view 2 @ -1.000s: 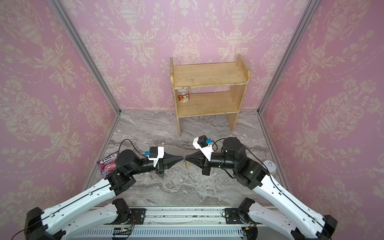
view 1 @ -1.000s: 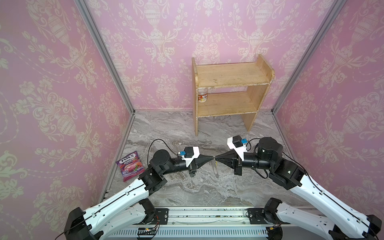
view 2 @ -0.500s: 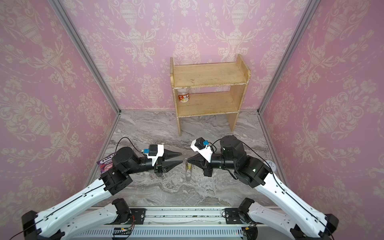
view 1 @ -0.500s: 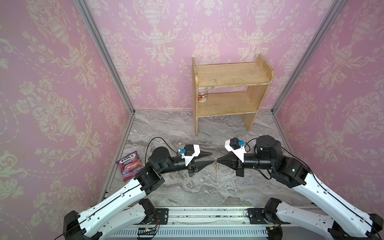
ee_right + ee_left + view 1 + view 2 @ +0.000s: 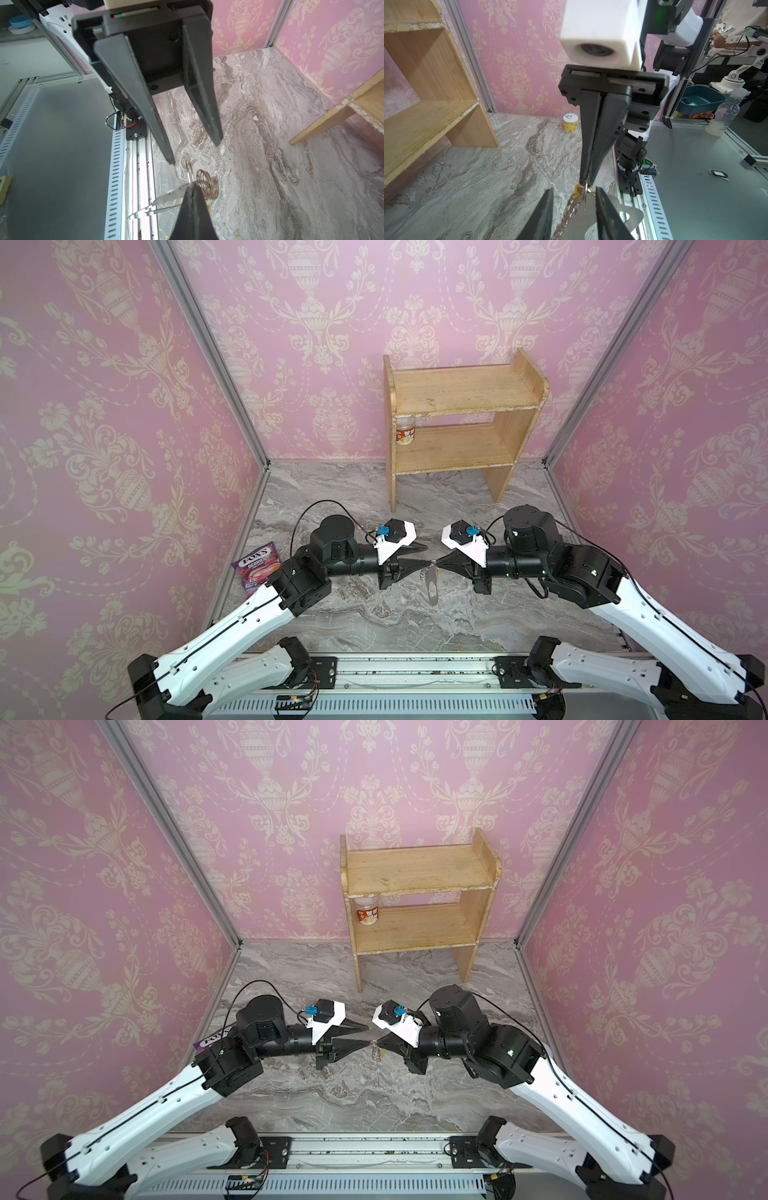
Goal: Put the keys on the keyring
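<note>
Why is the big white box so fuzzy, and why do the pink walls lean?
Left wrist view: the white boxy camera housing sits very close to the lens, so it is out of focus; right wrist view: the black right end effector is soft at the near edge, the silver metal keyring sharper; both top views: the wide lens makes the pink patterned walls splay outward.

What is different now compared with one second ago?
The left gripper opened and let go of the keyring; its jaws now stand apart close to it. The right gripper stayed shut on the keyring, which hangs from its tip. The wooden shelf and the candy bag did not move.
</note>
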`<state>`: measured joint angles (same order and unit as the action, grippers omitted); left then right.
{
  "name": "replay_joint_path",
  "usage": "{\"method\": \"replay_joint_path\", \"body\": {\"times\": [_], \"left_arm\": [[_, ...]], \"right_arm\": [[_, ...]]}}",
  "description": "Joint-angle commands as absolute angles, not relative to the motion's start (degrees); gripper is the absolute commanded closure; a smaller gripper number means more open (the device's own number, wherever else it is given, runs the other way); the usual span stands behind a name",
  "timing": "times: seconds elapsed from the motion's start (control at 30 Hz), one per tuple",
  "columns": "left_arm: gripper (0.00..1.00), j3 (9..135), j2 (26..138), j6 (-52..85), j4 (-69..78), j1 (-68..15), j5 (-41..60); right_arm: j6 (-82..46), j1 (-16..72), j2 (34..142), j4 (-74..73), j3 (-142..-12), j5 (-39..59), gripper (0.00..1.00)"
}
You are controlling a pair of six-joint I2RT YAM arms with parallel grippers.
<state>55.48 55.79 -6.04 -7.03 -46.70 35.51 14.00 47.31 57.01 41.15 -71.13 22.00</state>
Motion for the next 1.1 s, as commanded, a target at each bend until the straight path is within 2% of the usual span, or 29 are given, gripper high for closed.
{"method": "replay_joint_path", "body": {"times": [0.0, 0.27, 0.53, 0.83, 0.93, 1.07], "left_arm": [[0.65, 58.1, 56.7, -8.7, -10.3, -47.2, 36.5], [0.73, 58.6, 58.2, -8.6, -9.5, -47.7, 38.0], [0.76, 59.2, 59.3, -9.0, -9.7, -48.1, 38.7], [0.89, 59.9, 59.8, -9.2, -9.7, -48.7, 39.3], [0.88, 59.8, 59.8, -9.4, -10.3, -48.9, 39.2], [0.82, 59.7, 59.8, -9.8, -11.4, -49.0, 38.8]], "right_arm": [[15.5, 47.8, 57.6, 42.3, -73.1, 21.2, 1.0], [15.4, 47.8, 58.0, 41.7, -73.2, 21.1, 1.0], [15.4, 47.8, 58.3, 41.4, -73.4, 20.8, 1.0], [15.2, 47.8, 58.6, 40.8, -73.5, 20.7, 1.0], [15.1, 47.8, 58.3, 40.6, -73.4, 20.4, 1.0], [15.0, 47.7, 58.0, 40.4, -73.6, 20.2, 1.0]]}}
